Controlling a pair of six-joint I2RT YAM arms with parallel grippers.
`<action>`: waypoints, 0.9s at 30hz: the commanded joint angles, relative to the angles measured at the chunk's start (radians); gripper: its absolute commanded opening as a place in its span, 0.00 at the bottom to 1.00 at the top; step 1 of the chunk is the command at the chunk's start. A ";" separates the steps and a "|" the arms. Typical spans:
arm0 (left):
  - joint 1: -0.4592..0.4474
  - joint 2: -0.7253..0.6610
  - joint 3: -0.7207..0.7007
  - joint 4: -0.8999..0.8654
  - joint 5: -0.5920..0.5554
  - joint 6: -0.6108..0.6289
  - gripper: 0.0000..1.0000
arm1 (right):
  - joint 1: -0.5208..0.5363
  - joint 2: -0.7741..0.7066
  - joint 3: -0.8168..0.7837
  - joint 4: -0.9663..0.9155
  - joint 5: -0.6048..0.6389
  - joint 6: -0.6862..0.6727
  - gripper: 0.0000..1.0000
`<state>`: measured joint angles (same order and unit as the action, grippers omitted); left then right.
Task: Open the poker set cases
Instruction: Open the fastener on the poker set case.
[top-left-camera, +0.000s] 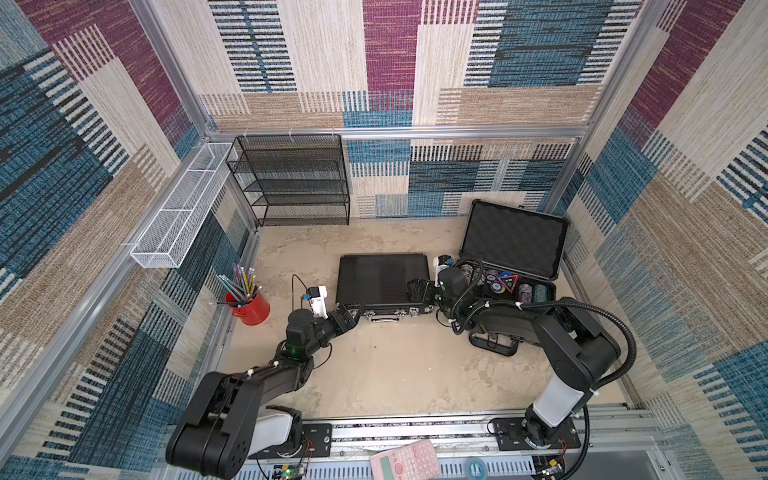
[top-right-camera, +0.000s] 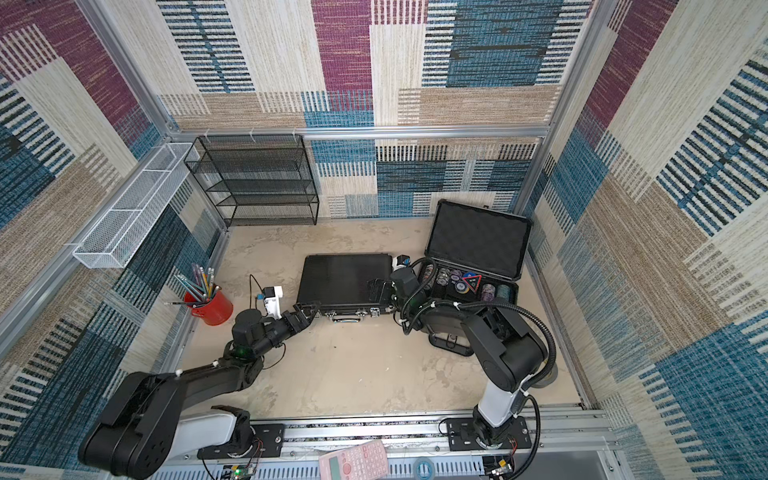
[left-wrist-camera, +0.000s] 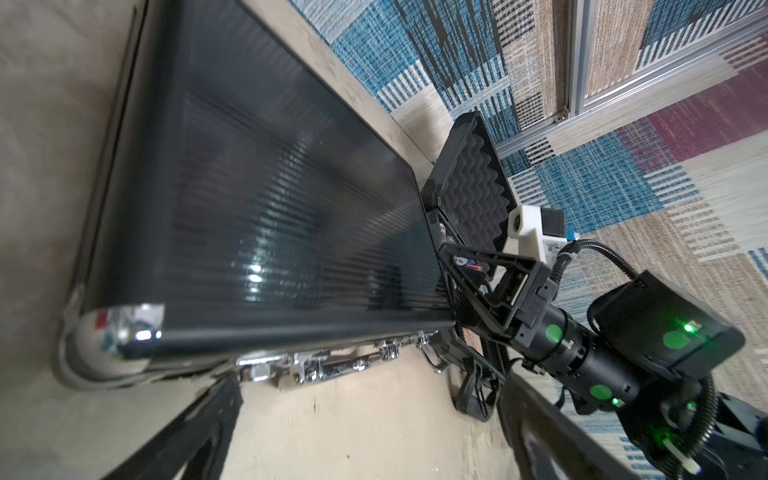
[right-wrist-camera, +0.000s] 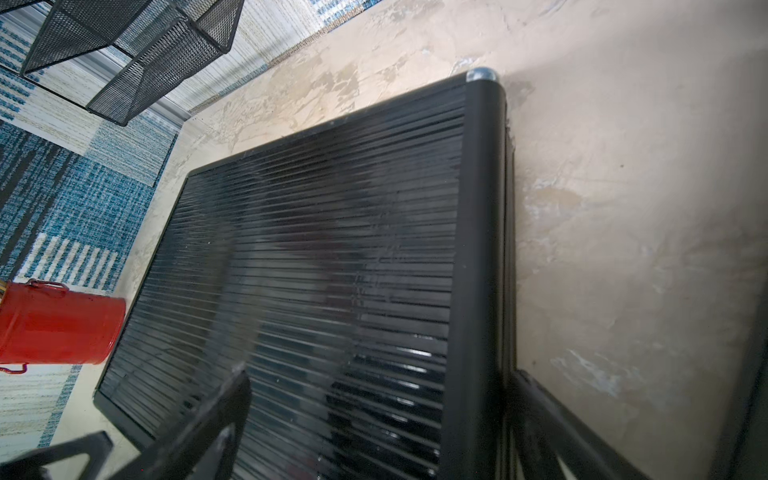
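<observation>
black ribbed case (top-left-camera: 380, 280) shut, flat mid-tabletop, long axis crosswise, latches (top-left-camera: 413, 311) on its near edge | black case (top-left-camera: 515, 237) beside its right end, lid up | left hand (top-left-camera: 352, 311) wide and empty, at its near-left corner, in line with the latches | right hand (top-left-camera: 417, 292) wide, over its right end

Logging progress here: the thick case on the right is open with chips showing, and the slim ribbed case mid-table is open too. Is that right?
Not quite. The slim case is shut, its ribbed lid lying flat, as both top views and the right wrist view show. The thick case is indeed open with chips showing.
</observation>
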<state>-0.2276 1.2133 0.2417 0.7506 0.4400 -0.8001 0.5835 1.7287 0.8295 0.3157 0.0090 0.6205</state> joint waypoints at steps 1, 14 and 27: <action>0.001 -0.044 0.039 -0.312 -0.073 0.164 0.99 | 0.000 0.024 -0.002 -0.170 -0.015 0.014 0.97; 0.002 0.180 0.017 -0.080 0.013 0.110 0.99 | 0.000 0.029 0.000 -0.177 -0.012 0.011 0.97; 0.031 0.548 -0.035 0.525 0.114 -0.082 0.98 | 0.000 0.029 -0.001 -0.184 -0.010 0.009 0.97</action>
<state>-0.1974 1.6978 0.2237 1.1854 0.5266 -0.7929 0.5850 1.7443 0.8360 0.3229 -0.0093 0.6209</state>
